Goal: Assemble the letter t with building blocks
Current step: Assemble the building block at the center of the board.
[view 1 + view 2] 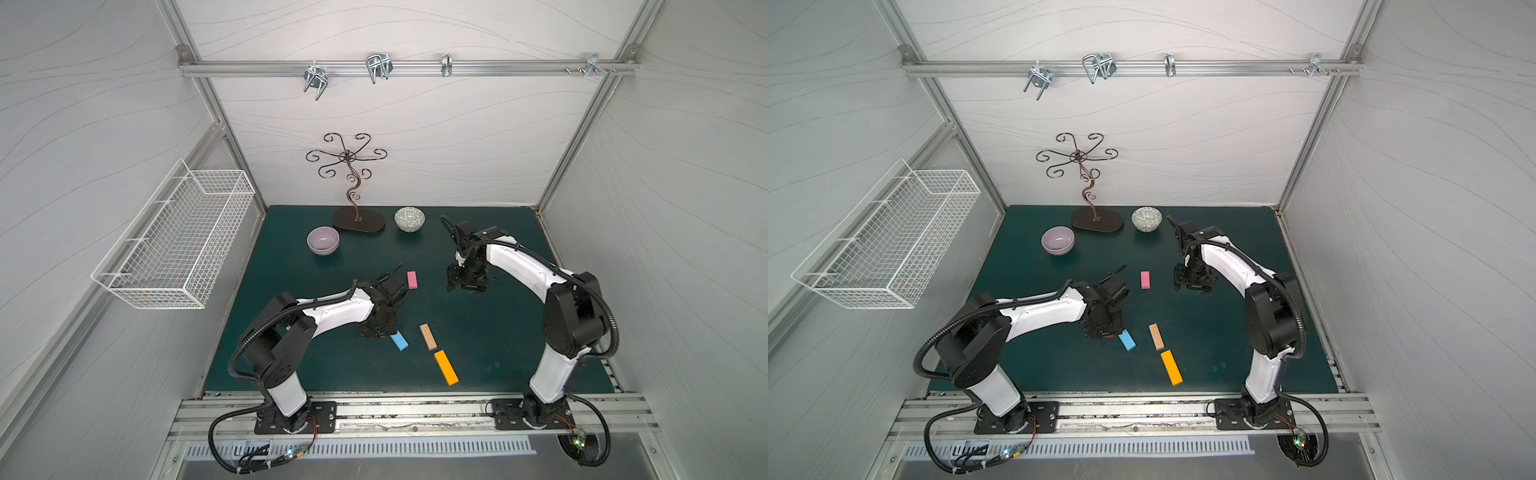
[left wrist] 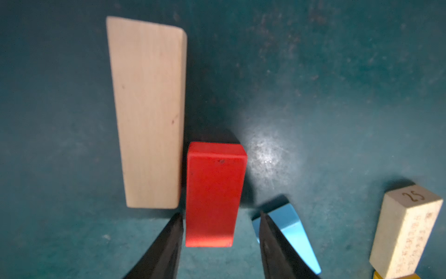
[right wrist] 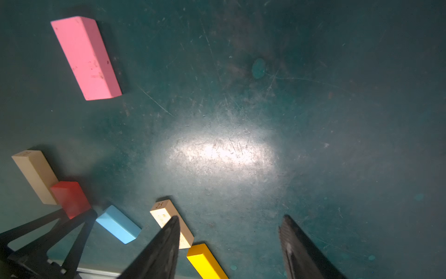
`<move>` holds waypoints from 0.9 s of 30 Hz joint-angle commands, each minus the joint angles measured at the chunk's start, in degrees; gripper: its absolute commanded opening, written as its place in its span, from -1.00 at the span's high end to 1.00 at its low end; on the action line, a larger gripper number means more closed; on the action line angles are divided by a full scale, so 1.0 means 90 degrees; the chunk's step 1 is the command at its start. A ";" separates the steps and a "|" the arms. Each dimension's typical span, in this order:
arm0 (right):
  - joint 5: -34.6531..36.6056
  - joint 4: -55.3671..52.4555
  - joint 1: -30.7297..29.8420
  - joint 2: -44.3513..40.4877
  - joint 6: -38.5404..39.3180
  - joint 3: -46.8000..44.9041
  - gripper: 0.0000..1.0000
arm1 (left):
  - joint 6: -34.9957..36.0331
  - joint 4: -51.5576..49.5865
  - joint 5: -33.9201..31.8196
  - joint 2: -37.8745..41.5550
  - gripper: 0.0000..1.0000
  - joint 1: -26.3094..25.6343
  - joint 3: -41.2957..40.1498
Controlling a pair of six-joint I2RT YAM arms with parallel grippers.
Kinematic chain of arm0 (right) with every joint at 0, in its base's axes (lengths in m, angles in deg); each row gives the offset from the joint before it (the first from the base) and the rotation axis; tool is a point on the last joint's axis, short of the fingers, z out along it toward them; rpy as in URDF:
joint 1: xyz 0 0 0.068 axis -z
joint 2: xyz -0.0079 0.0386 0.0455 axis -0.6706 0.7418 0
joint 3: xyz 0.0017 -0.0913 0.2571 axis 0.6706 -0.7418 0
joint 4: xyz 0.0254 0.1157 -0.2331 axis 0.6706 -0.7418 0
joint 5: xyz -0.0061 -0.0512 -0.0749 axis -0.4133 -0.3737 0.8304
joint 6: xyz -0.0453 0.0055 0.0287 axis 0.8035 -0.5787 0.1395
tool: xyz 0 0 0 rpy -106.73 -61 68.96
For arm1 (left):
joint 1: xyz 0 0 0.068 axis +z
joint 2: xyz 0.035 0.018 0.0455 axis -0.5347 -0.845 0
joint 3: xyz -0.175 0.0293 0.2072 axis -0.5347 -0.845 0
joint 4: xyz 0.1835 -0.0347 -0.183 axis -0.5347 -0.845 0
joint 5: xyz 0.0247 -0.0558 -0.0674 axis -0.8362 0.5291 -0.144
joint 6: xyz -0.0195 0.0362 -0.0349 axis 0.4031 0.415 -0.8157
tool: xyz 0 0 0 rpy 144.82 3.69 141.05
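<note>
The building blocks lie scattered on the green mat and form no letter t. My left gripper [image 2: 220, 213] is open and straddles the near end of the red block [image 2: 213, 193]. One finger is almost against the block and the other stands off with a gap. A plain tan block [image 2: 147, 113] lies alongside the red one. The light blue block [image 1: 399, 341], the printed tan block [image 1: 427, 336] and the orange block [image 1: 446, 367] lie just to the right. The pink block [image 1: 411, 279] is farther back. My right gripper [image 3: 231, 217] hovers open over bare mat, holding nothing.
A lilac bowl [image 1: 323, 240] and a patterned bowl [image 1: 410, 219] stand at the back of the mat, either side of a wire stand's dark base [image 1: 358, 220]. A white wire basket [image 1: 178, 237] hangs on the left wall.
</note>
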 commanded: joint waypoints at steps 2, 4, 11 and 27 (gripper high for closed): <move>-0.0039 -0.0067 -0.0083 0.0118 -0.0029 0.0141 -0.34 | -0.0067 0.0088 -0.0068 -0.0231 -0.08 0.0081 0.0074; -0.0016 -0.0099 -0.0093 0.0109 -0.0027 0.0153 -0.34 | -0.0035 0.0093 -0.0093 -0.0302 -0.08 0.0143 0.0118; 0.0032 -0.0146 -0.0092 0.0070 -0.0019 0.0133 -0.40 | 0.0122 -0.0058 -0.0339 -0.0526 0.06 0.0261 0.0363; 0.0087 -0.0138 0.0345 -0.0308 0.0044 -0.0091 -0.48 | 0.0248 -0.0100 -0.0307 -0.0553 0.75 0.0123 0.0687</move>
